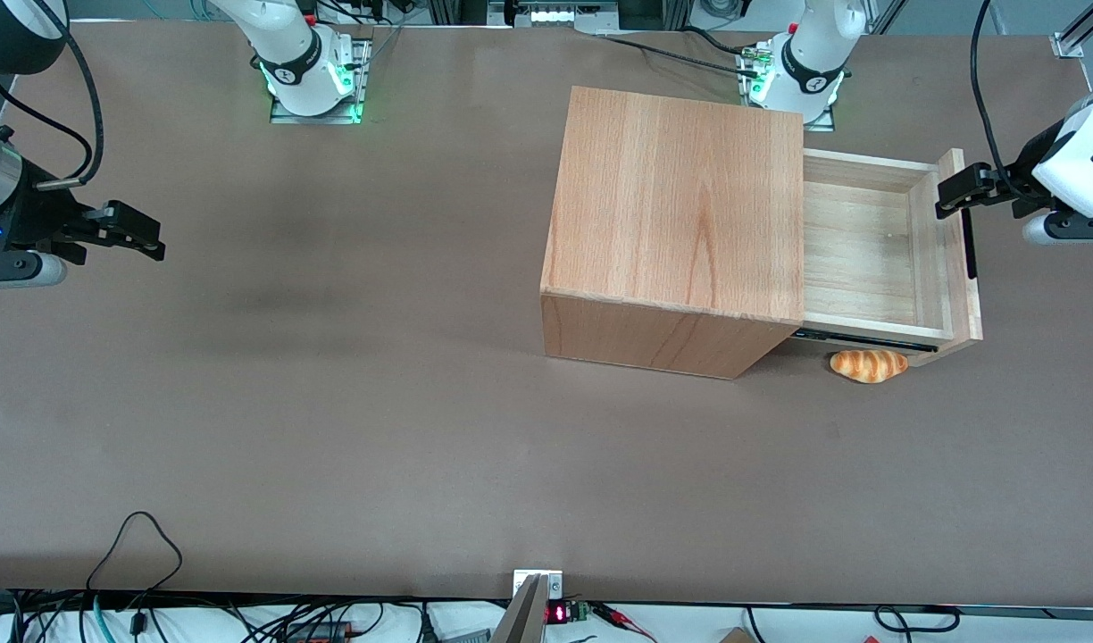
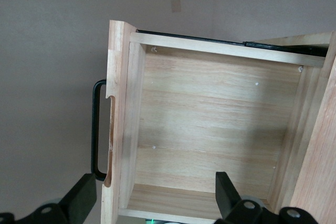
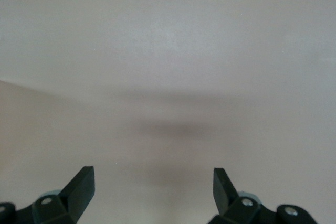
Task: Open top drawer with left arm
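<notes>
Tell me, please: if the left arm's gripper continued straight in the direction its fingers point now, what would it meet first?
Probably the top drawer's front panel. The left gripper is open above it, one finger outside by the black handle, the other over the tray. Height is unclear.

One wooden cabinet point(image 1: 680, 232) stands on the table point(image 1: 332, 402), toward the working arm's end, with one top drawer point(image 1: 868, 254) pulled out of it. The drawer carries one long black handle point(image 2: 97, 129). One bread roll point(image 1: 868, 364) lies on the table beside the drawer, nearer the front camera. One gripper point(image 1: 944, 195) on the left arm point(image 1: 1078, 170) hangs at the drawer's front panel, its two fingers point(image 2: 227, 192) spread apart.
</notes>
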